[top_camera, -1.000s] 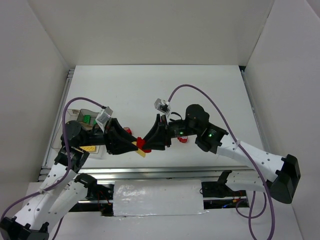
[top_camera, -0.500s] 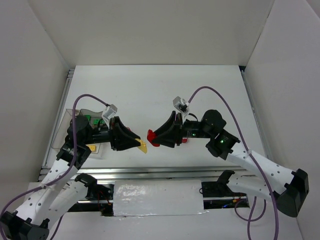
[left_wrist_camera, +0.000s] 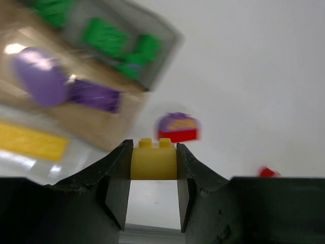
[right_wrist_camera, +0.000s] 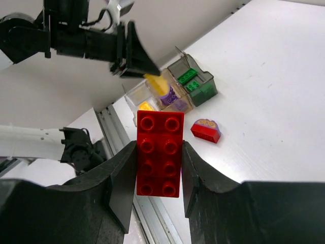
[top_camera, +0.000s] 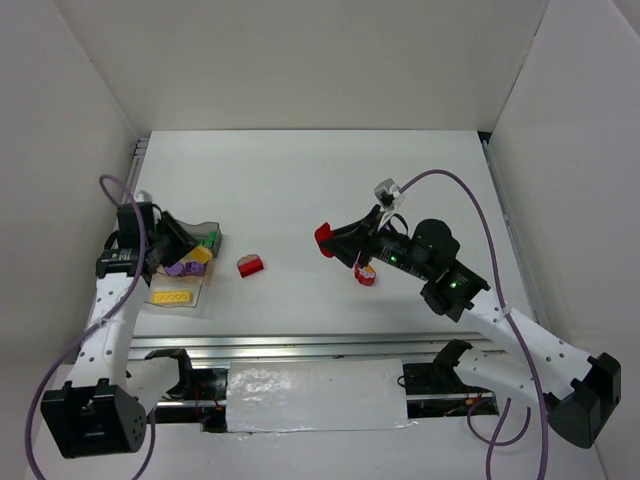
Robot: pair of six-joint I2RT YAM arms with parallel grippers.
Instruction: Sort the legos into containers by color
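Observation:
My left gripper (top_camera: 192,253) is shut on a small yellow brick (left_wrist_camera: 154,160) and holds it over the right edge of the containers (top_camera: 197,285). The trays (left_wrist_camera: 167,38) hold green bricks (left_wrist_camera: 114,40), purple pieces (left_wrist_camera: 45,76) and a flat yellow piece (left_wrist_camera: 33,142). My right gripper (top_camera: 328,238) is shut on a red eight-stud brick (right_wrist_camera: 159,152) and holds it above the middle of the table. A red rounded piece with a purple top (top_camera: 251,266) lies on the table between the grippers. It also shows in the right wrist view (right_wrist_camera: 205,130).
Another small red piece (top_camera: 367,276) lies on the table under my right arm. White walls enclose the table on the left, back and right. A metal rail (top_camera: 300,345) runs along the near edge.
The yellow and red bricks, together a second ago, have come apart. My left gripper swung back left to the containers with the yellow brick. My right gripper drew right and away with the red one.

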